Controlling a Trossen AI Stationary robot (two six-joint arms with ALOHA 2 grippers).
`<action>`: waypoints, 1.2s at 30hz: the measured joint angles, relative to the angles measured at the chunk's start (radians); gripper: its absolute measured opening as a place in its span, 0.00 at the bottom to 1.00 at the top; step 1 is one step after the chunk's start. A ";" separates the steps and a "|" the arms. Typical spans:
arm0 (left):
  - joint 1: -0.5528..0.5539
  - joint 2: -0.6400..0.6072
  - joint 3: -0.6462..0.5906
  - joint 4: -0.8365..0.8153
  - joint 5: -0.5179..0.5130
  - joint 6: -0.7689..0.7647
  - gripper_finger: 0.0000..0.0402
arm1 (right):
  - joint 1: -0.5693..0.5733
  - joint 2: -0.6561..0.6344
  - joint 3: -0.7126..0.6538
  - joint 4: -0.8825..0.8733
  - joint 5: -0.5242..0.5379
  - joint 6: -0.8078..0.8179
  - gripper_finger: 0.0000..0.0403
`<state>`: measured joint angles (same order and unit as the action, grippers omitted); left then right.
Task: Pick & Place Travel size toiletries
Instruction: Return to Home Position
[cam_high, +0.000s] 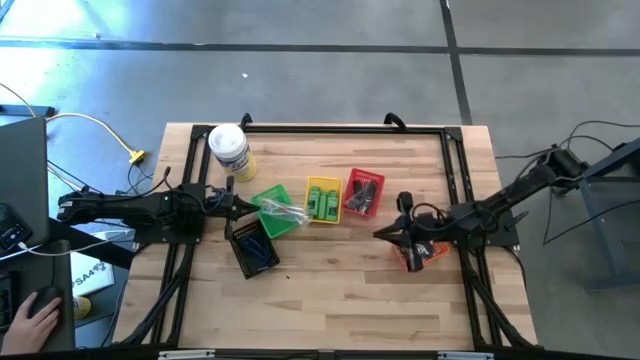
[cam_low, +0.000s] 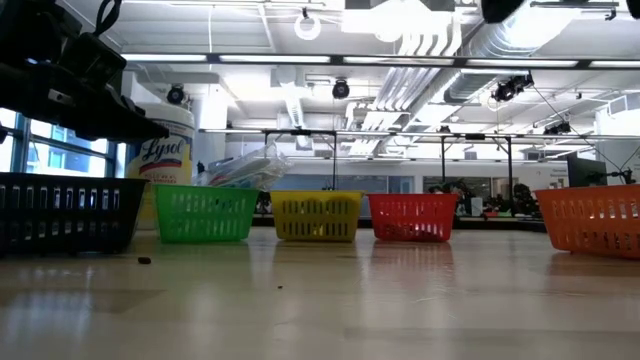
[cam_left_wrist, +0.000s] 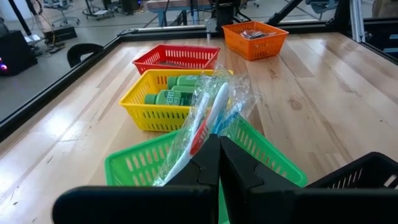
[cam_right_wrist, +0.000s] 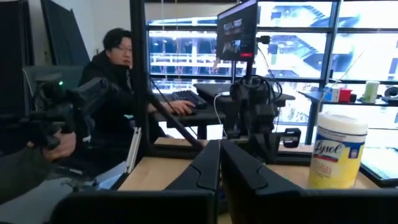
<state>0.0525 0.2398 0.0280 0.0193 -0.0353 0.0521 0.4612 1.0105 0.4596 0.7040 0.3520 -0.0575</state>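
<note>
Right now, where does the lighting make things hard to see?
Low view: ceiling lights backlight the black basket into a silhouette. Right wrist view: bright windows behind darken the person. Left wrist view: clear wrappers glint.

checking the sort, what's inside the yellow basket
Green bottles lie on their sides inside the yellow basket. Whether anything sits beneath them cannot be seen, since the bottles and the basket's wall cover its floor.

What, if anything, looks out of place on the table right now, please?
The clear wrapped sticks poke out over the rim of the green basket, leaning toward the yellow basket. The black basket sits askew, outside the basket row.
</note>
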 joint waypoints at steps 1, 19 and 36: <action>0.000 0.000 0.000 0.000 0.000 0.000 0.00 | 0.004 -0.003 -0.022 0.024 0.001 0.000 0.02; 0.000 0.000 0.002 -0.019 0.087 0.083 0.00 | 0.001 -0.009 -0.282 0.339 -0.018 0.027 0.00; 0.000 0.000 -0.005 -0.015 0.138 0.127 0.00 | 0.001 -0.008 -0.451 0.569 0.009 0.074 0.00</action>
<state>0.0521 0.2401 0.0231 0.0040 0.1024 0.1791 0.4622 1.0020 0.0082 1.2732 0.3606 0.0164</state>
